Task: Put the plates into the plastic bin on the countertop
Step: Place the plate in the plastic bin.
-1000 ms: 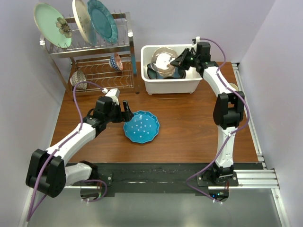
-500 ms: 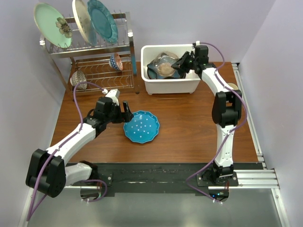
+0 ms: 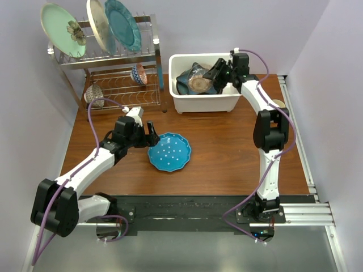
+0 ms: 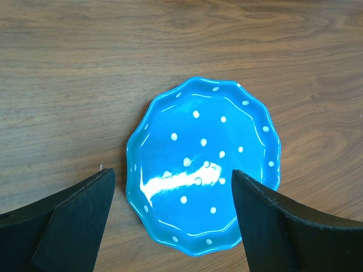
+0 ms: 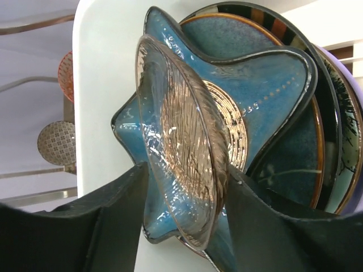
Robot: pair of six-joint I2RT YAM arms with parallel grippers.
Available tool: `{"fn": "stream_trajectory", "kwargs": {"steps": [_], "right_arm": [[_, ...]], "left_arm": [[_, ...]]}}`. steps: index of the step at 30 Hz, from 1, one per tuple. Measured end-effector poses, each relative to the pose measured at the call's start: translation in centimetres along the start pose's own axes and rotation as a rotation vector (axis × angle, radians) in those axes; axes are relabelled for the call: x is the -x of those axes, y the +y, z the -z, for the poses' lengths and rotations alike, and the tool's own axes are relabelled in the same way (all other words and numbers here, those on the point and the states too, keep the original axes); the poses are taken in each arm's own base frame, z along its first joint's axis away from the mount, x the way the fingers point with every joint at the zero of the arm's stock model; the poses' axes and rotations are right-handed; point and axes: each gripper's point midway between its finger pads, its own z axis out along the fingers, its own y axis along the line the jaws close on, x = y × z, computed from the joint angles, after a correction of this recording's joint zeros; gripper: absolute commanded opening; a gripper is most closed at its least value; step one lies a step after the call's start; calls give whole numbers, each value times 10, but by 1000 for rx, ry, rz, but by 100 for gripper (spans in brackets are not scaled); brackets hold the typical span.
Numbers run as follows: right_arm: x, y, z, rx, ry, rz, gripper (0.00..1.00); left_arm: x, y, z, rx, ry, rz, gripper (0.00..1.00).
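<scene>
Over the plastic bin (image 3: 204, 103), my right gripper (image 3: 219, 72) had just half-opened, letting the amber glass plate (image 5: 181, 130) settle inside: another delivered.

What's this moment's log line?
left gripper open near blue scalloped white-dotted plate | right gripper open at ribbed clear glass plate in white plastic bin

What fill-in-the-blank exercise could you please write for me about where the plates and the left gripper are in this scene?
1. The blue scalloped white-dotted plate lies on the reddish-brown wood-grain countertop, ____ the white plastic bin.
2. The left gripper beside that plate has its jaws ____.
3. The chrome wire rack holds ____ upright plates on its top tier.
4. In the bin, a clear ribbed glass dish lies on the dark-blue ____-shaped plate.
Missing words: outside; open; three; star.
</scene>
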Motion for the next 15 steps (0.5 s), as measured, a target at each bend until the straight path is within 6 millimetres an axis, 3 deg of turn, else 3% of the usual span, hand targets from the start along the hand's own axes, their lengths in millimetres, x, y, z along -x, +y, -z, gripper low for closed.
{"fn": "stream_trajectory", "kwargs": {"steps": [15], "right_arm": [[4,-5,34,-130,8,99,68]], "left_arm": [[2,-1,2,-4,-8,-1,88]]}}
